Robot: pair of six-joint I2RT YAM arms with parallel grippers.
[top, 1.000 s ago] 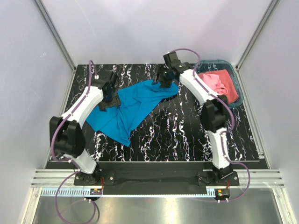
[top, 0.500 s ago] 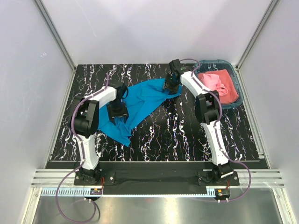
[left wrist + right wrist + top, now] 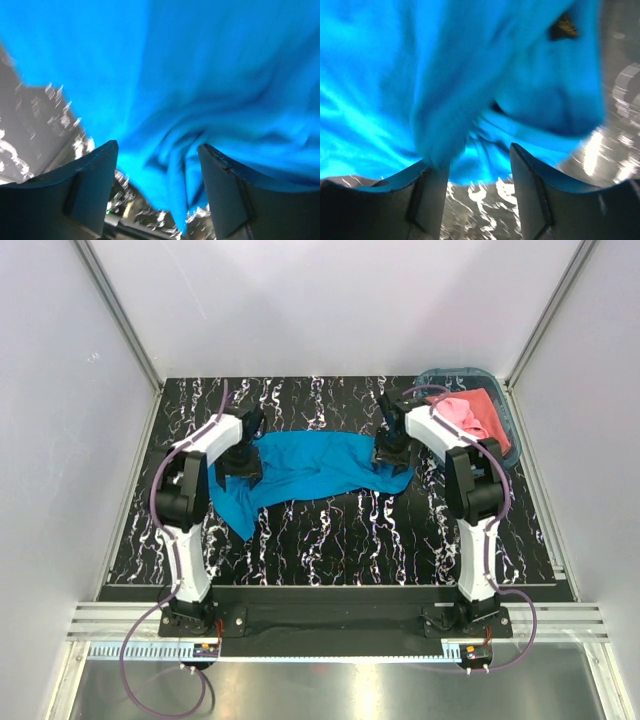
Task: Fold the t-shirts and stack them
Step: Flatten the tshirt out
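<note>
The turquoise-blue t-shirt (image 3: 310, 465) lies crumpled in a long band across the middle of the black marbled table (image 3: 340, 540), with one end trailing toward the near left. My left gripper (image 3: 243, 465) is over its left part. In the left wrist view the left gripper (image 3: 157, 145) has its jaws apart, with a fold of the blue cloth (image 3: 180, 195) hanging between them. My right gripper (image 3: 390, 452) is over the shirt's right end. In the right wrist view the right gripper (image 3: 475, 155) is open, with the blue cloth (image 3: 470, 75) just beyond it. The salmon pink t-shirt (image 3: 468, 415) lies in the basket.
The teal plastic basket (image 3: 508, 440) stands at the back right corner, close to my right arm. Grey walls and metal rails border the table. Both wrist views are blurred.
The blue shirt lay diagonally and now stretches sideways across the table. My right gripper moved nearer and to the right, and my left gripper moved down.
</note>
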